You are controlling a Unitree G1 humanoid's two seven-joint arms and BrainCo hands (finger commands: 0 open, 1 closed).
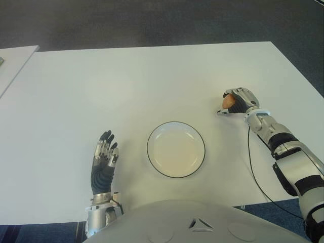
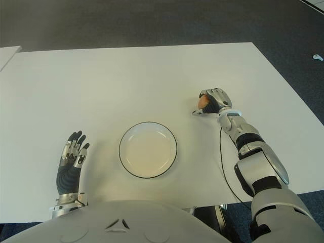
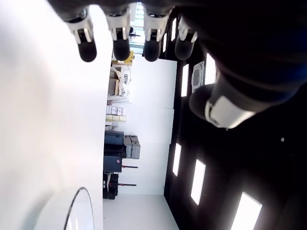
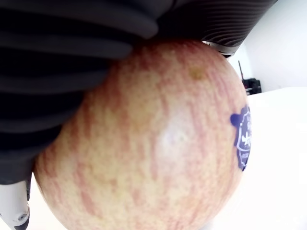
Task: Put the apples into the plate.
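The right hand (image 1: 239,100) was clamped on one apple (image 4: 148,139), to the right of the plate (image 1: 176,149) and well apart from it. The plate was empty. The left hand (image 1: 104,159) showed left of the plate, fingers extended, holding nothing. Step in hand: the grasp. Next, carry the apple leftward over the plate and release.

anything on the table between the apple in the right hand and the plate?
Nothing: both eye views show only bare white table between the red-yellow apple gripped in the right hand and the black-rimmed white plate.
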